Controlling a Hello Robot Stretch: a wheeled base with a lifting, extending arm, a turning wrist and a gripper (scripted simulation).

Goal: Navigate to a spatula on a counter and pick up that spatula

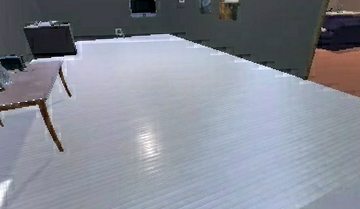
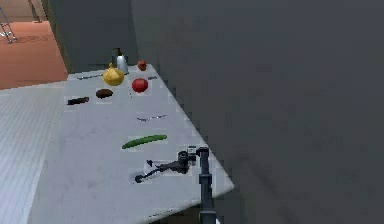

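Floor (image 1: 189,122): wide open, easy room for the base.
Wall (image 2: 290,100): dark, tight along the counter's long edge.
Counter (image 2: 95,150): pale top, and its end edge is close to the arm.
Gripper (image 2: 165,166): low over that end, can't tell if it holds anything.
Thin utensil (image 2: 143,177): possibly the spatula, lying flat beyond the green cucumber. Probably light, stiff and thin, so go for the handle.

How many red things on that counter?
2. The larger red thing lies right of the yellow thing; the smaller red thing is farther back on the counter. Others may be hidden.
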